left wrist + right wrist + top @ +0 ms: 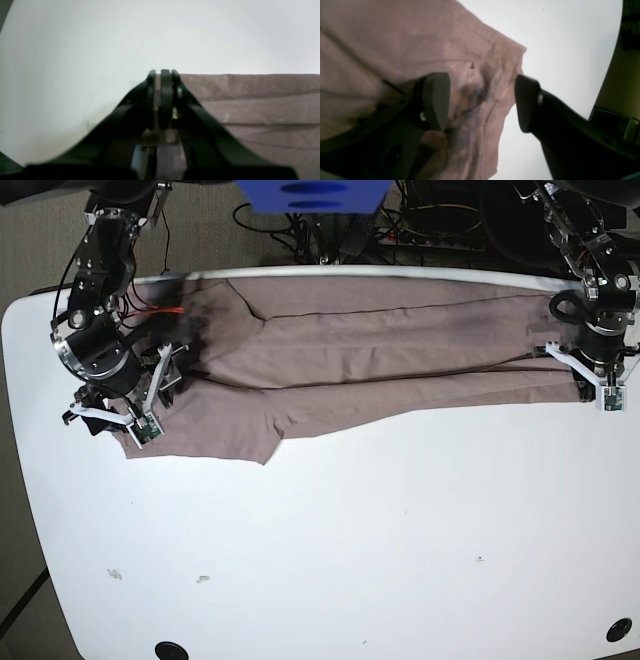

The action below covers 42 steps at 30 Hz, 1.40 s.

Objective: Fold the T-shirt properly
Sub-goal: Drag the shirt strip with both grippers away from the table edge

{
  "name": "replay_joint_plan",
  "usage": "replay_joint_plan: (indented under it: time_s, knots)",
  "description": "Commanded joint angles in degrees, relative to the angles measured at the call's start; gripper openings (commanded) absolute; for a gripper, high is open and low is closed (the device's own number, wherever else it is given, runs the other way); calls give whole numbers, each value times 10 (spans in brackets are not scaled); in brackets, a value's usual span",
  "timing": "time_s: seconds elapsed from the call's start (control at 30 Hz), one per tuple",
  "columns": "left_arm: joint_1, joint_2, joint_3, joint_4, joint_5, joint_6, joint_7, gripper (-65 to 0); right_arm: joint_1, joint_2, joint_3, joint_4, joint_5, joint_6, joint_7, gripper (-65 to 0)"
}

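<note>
— What's the T-shirt (350, 360) doing rn?
— Lying flat-ish on the white table, stretched out long across the far side, nearly edge to edge. Dusty mauve-brown, plain, no print.
— Folded?
— Partly, looks like. Layers overlap lengthwise; a long dark crease runs along the upper part, another seam line lower down. Bottom edge runs at a slant, dips to a point toward the base view's left.
— Wrinkled?
— Yeah, esp. at that left end (480, 82), bunched w/ small puckers, hem stitching visible. Other end (262, 105) is smoother, straight top edge, few soft horizontal folds.
</note>
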Motion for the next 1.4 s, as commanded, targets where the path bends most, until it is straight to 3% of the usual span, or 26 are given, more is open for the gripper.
replay_joint_plan:
  time_s: [0.0, 0.27, 0.33, 0.37, 0.5, 0.53, 0.57, 0.87, 1.37]
  knots:
    - [9, -1, 0, 10, -1, 3, -13, -621, -11, 6, 1, 18, 5, -2, 18, -261]
    - [16, 18, -1, 8, 0, 3, -13, -624, -44, 6, 1, 18, 4, -1, 19, -288]
    - [21, 18, 1, 8, -1, 3, -13, -625, -48, 6, 1, 18, 4, -1, 19, -334]
    - [22, 18, 1, 8, -3, 3, -13, -628, -51, 6, 1, 18, 4, -1, 19, -400]
    - [22, 25, 0, 8, -2, 3, -13, -631, -51, 6, 1, 18, 4, -1, 19, -567]
    - [22, 25, -1, 8, -2, 3, -13, -632, -51, 6, 1, 18, 4, -1, 19, -639]
    - [22, 25, -1, 9, -2, 3, -13, -632, -51, 6, 1, 18, 4, -1, 19, -650]
    - [31, 25, -2, 8, -1, 3, -13, -650, -51, 6, 1, 19, 4, -1, 21, -650]
    - [38, 38, -2, -8, 0, 3, -13, -642, -77, 4, -2, -11, 5, -2, 80, -650]
